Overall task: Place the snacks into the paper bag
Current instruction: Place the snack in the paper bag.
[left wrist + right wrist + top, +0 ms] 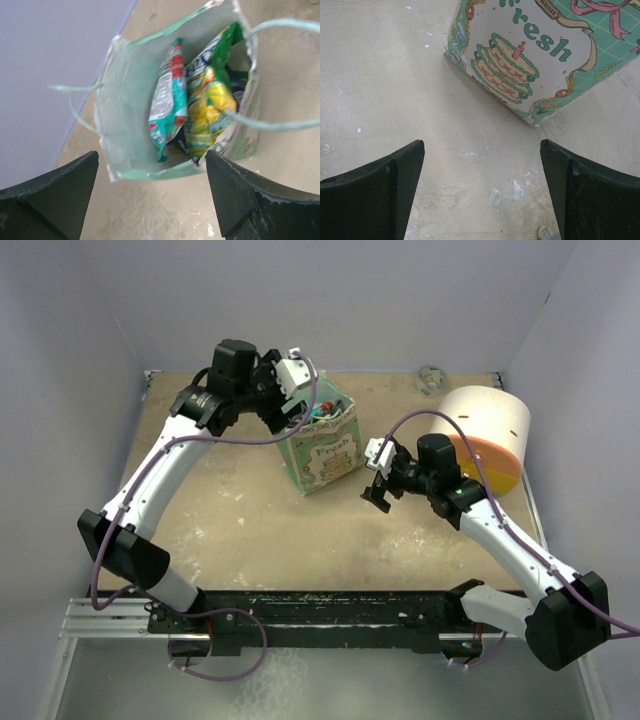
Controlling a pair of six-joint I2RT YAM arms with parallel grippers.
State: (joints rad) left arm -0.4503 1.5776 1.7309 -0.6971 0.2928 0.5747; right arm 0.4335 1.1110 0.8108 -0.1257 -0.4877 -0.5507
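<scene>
Left pincer [151,155] is spread wide and sits above the open mouth of the paper bag [125,100]. In the left wrist view only the bag and the bare surface show through the gap between its fingers. The bag stands upright on the surface [240,510], directly below and just ahead of that pincer, with its string handles splayed out to either side. Snacks are inside. A teal-and-red packet [167,100] stands on edge about mid-bag, and a yellow-green fruit packet [207,105] is pressed against it on the side toward the pincer's right finger. Darker packets sit underneath, too hidden to identify or count. Right pincer [482,145] is also spread, well above the surface, with bare surface showing between its fingers. The bag's cake-and-"Fresh" panel [520,60] is ahead of it, slightly toward its right finger. The bag is near it but not touching. From the top camera, the left pincer [300,405] is over the bag [325,455] and the right pincer [378,490] is beside the bag's front corner. A cream-and-orange cylinder [485,425] stands behind the right arm, well apart from the bag.
</scene>
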